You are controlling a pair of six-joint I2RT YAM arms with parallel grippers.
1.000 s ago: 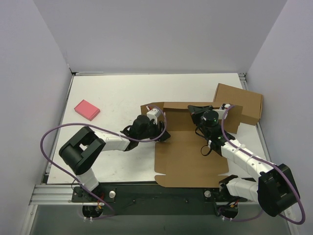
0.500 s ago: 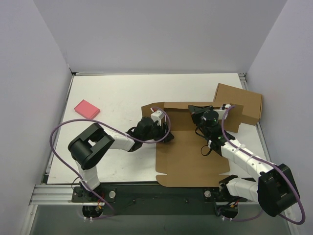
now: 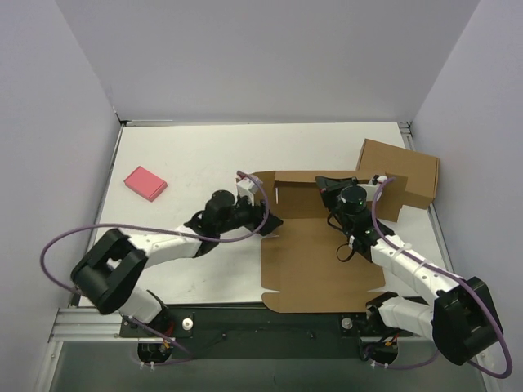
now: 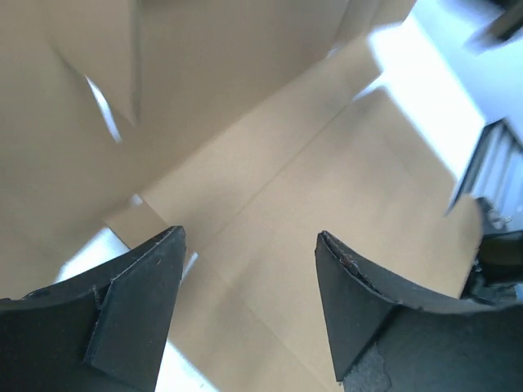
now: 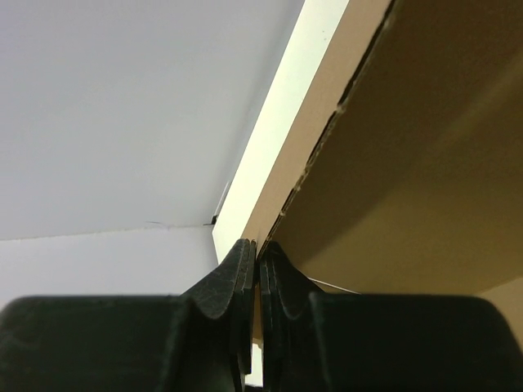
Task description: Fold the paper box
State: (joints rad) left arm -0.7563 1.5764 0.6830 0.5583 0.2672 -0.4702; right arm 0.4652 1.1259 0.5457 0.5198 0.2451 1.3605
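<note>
The paper box (image 3: 320, 265) lies as a brown die-cut sheet on the white table, its back panel (image 3: 298, 194) folded upright. My right gripper (image 3: 328, 184) is shut on the top edge of that panel; in the right wrist view the jaws (image 5: 260, 245) pinch the thin cardboard edge (image 5: 323, 131). My left gripper (image 3: 270, 220) stands open at the sheet's left back corner. The left wrist view shows its fingers (image 4: 147, 286) wide apart with only cardboard (image 4: 310, 147) beyond them and nothing between.
A second, formed brown box (image 3: 411, 170) stands at the back right, just behind the raised panel. A small pink block (image 3: 145, 183) lies at the left of the table (image 3: 188, 155). Grey walls close in the sides and back.
My left arm has drawn back to the left, its elbow swinging out and down, and its jaws have opened wider. The right gripper and the raised panel have stayed put.
</note>
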